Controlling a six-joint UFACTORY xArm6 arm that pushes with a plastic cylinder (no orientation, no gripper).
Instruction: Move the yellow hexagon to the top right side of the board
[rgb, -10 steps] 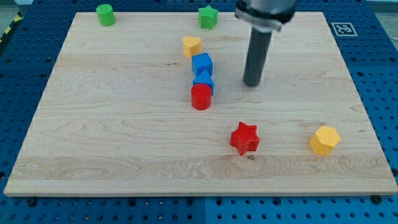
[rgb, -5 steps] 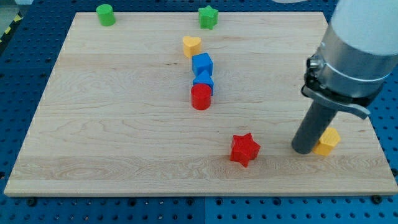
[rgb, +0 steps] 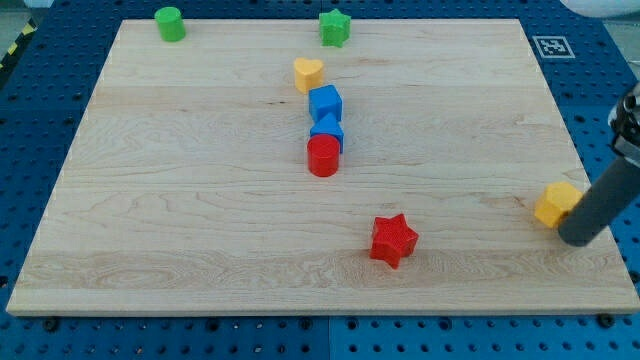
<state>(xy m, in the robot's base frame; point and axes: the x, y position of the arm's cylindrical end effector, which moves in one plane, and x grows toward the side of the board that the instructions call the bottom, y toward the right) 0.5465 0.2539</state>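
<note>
Camera view shows my tip (rgb: 578, 240), a bare rod with no pincer, touching the yellow hexagon (rgb: 555, 204) at lower right; a sideways push risks sliding it off the board's (rgb: 200, 200) right edge.

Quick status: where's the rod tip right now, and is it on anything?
My tip: no pincer to open or close; it sits against the lower right side of the yellow hexagon block, near the right edge of the wooden board.
</note>
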